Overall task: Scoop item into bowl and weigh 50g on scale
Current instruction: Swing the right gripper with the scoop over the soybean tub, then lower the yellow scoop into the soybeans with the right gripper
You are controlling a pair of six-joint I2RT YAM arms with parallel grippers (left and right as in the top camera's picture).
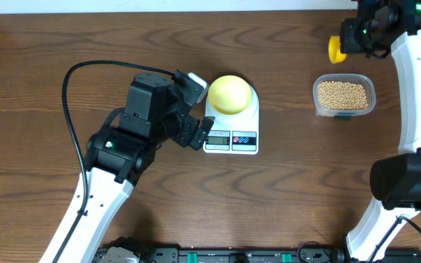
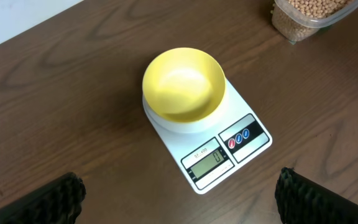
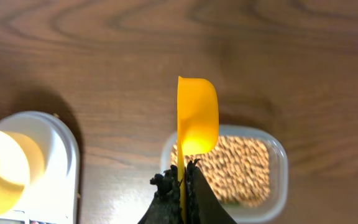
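The pale yellow-green bowl (image 1: 229, 93) sits empty on the white scale (image 1: 240, 140), also seen in the left wrist view as bowl (image 2: 183, 84) on scale (image 2: 241, 140). My left gripper (image 1: 198, 133) is open, just left of the scale's display; its fingers hang high by the scale's left edge. The tan beans (image 1: 343, 94) fill a clear tub (image 1: 345, 112) at the right. My right gripper (image 1: 353, 35) is shut on the handle of a yellow scoop (image 1: 335, 49), held high behind the tub; the right wrist view shows the scoop (image 3: 197, 115) over the beans (image 3: 241, 171).
The scale's LCD (image 2: 207, 159) and its three round buttons (image 2: 238, 137) face the table's front. The left arm's black cable (image 1: 75, 73) loops over the left side. The white wall edge runs along the back of the table.
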